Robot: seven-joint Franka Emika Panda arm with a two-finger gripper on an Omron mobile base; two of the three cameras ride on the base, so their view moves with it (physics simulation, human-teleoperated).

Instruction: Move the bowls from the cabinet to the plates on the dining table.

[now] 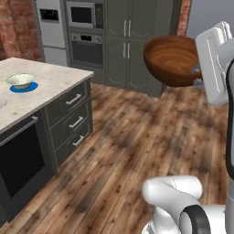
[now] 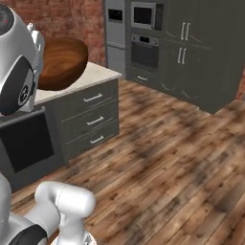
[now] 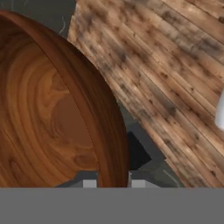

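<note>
1. The gripper [image 3: 113,181] is closed to a narrow gap on the rim of the reddish-brown bowl [image 1: 172,60]; in the hand view the rim passes between the two finger tips, one inside the wall and one outside.
2. The bowl is carried high over the wooden floor [image 1: 137,141], tilted, with its hollow facing the left base camera.
3. The dining table [image 1: 50,82] lies to the left of the held bowl and lower — well apart from it across open floor.
4. On that table the cream-white bowl [image 1: 21,81] already sits on the blue plate [image 1: 23,87].
5. The pale grey plate cannot be made out with certainty.
6. The tall dark cabinets [image 1: 132,41] and the wall oven [image 1: 86,49] stand beyond; nothing stands between bowl and table top.
7. Judgement: the occupied blue plate is the thing to avoid when setting down
</note>
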